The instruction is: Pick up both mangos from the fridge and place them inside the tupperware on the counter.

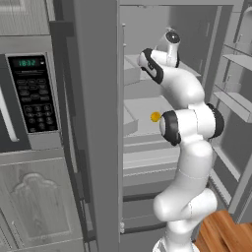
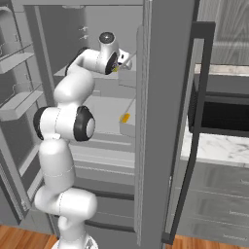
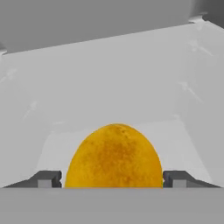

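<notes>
In the hand view, the gripper (image 3: 113, 178) is straddling a mango (image 3: 113, 157) on a white fridge shelf (image 3: 131, 87). The two dark fingertips (image 3: 46, 178) are standing one at each flank of the fruit, just beside its skin; contact cannot be confirmed, so whether the fruit is gripped cannot be told. The mango is sitting between the jaws, on the shelf floor with the shelf's back wall behind it.

In the left base view, the white arm (image 1: 189, 123) is rising from the lower right and reaching into the open fridge (image 1: 98, 123). A second mango (image 1: 155, 116) is lying on a lower shelf, near that shelf's front edge and just left of the arm's elbow joint. The same fruit (image 2: 125, 117) is showing in the right base view.

Farther right in the right base view, the counter (image 2: 219, 146) is lying beyond the open fridge door.
</notes>
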{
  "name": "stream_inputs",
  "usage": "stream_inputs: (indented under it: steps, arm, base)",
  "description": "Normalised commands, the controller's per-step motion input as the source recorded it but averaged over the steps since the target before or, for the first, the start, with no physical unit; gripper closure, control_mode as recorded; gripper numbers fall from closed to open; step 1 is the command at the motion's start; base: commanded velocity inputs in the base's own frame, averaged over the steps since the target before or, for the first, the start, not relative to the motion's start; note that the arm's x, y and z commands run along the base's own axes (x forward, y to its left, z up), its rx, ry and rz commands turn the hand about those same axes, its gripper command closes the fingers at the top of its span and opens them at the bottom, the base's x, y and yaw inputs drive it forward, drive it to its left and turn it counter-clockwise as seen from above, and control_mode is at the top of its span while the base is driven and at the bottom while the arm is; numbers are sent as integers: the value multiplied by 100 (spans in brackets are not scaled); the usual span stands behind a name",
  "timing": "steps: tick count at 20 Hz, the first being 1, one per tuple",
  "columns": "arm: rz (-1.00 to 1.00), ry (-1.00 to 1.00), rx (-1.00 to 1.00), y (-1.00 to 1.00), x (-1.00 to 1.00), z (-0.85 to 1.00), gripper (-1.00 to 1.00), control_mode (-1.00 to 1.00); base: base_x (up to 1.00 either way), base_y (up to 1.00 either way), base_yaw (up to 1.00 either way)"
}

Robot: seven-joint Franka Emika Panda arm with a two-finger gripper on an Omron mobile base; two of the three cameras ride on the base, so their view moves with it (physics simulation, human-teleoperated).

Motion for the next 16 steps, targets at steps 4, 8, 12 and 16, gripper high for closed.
stream_inputs:
  steps: [4,8,12,16]
  arm:
    - [0,1,-2,0,6,-29,100,-100]
    - [0,0,0,0,0,0,100,-100]
    - [0,0,0,4,-66,-27,100,-100]
    - [4,-1,0,17,-100,-24,100,-100]
  base:
    - [0,0,0]
    - [0,0,0]
    - [0,0,0]
    - [0,0,0]
